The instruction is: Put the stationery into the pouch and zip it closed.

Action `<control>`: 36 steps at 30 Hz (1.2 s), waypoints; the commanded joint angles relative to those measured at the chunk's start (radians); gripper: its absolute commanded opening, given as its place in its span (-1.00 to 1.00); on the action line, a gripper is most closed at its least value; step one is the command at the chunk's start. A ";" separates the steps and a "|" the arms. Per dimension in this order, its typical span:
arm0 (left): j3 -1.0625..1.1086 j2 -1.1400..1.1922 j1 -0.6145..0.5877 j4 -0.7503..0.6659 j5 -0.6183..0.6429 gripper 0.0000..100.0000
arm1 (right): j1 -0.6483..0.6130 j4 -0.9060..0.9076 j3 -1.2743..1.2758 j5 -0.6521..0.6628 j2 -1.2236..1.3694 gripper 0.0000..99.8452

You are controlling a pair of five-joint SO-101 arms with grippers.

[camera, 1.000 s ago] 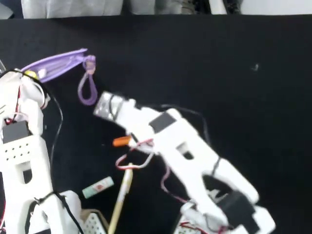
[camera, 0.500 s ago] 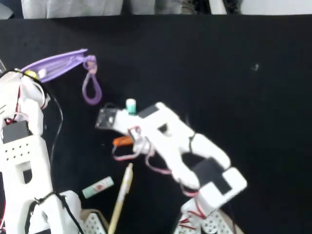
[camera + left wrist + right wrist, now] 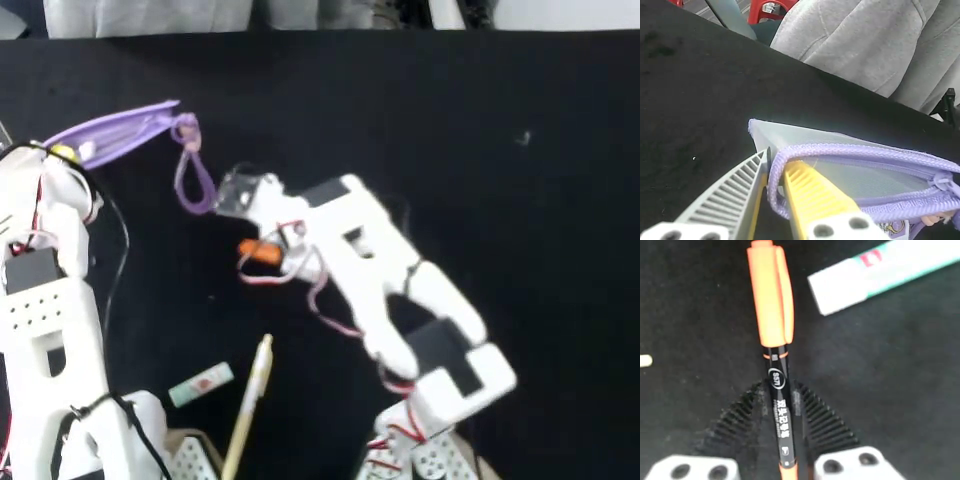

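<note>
My right pincer (image 3: 777, 392) is shut tight on the black marker pen with the orange cap (image 3: 771, 300), near the strap loop of the flat purple fabric pouch (image 3: 110, 135). My left pincer (image 3: 776, 161) clamps the pouch's zip edge at the far left of the black desk (image 3: 500, 120). I judge this the loading step. Next, the pen must be steered into the pouch mouth.
</note>
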 commanded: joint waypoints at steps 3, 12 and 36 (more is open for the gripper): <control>-0.016 -0.028 -0.001 -0.028 0.011 -0.94 | 0.077 0.034 -0.050 -0.146 -0.286 -0.98; -0.018 -0.038 0.056 -0.011 0.012 -0.94 | 0.075 -0.213 -0.048 -0.439 -0.561 -0.98; -0.094 -0.040 0.249 0.178 0.012 -0.94 | -0.170 -1.007 0.200 -0.758 -0.591 -0.98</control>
